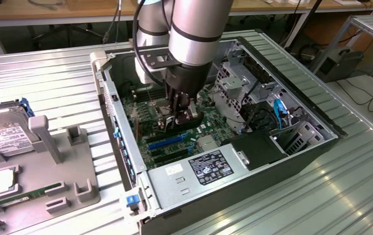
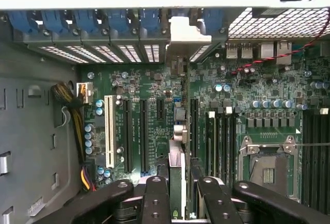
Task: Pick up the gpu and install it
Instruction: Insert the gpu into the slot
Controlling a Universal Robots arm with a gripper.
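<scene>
1. On the exterior view's left there's a grey holder tray (image 1: 75, 193) with a hard drive (image 1: 4, 137) and a RAM stick (image 1: 23, 198) parked on it. It all sits on a ribbed metal table (image 1: 49, 83).
2. In the middle, the open PC case (image 1: 111, 105) lies on its side with the motherboard (image 2: 268, 79) facing up. The gripper (image 2: 181, 199) is down inside, fingers clamped on the gpu (image 2: 177, 175), one per face. The card hangs upright, edge-on, over the expansion slots (image 2: 126, 131). Can't tell if its connector touches a slot.
3. Handling, my guess: light and stiff, but fragile. It won't flex, so any tilt goes straight into the slot. Grip the flat board or heatsink body, never the fan blades. The metal end bracket looks slippery.
4. To the right, metal drive bays (image 1: 199, 171) and dark cables (image 1: 279, 110) crowd that side of the case, so there's little room. Past the case is more ribbed table, then loose floor cables (image 1: 369, 95).
</scene>
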